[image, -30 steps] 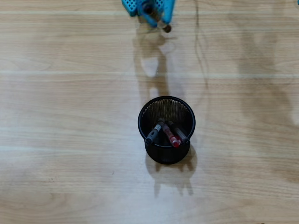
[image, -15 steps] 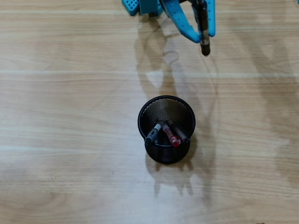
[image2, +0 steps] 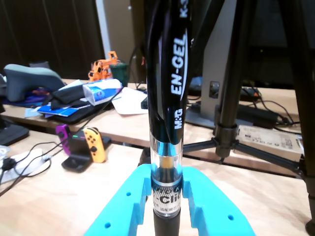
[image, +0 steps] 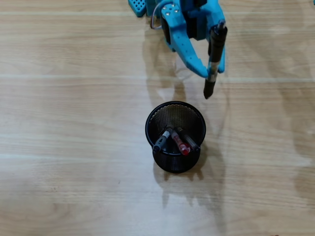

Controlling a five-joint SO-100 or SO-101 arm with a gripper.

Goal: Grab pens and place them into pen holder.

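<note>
Resting on the wooden surface [image: 59, 147], the black mesh pen holder [image: 174, 110] already contains three pens [image: 177, 140]. At its twelve o'clock the blue gripper [image: 212, 69] has its jaws clamped on a black gel pen [image: 215, 59]. Light, rigid and slick-barrelled, it seems best pinched near the grip section, as here.
</note>
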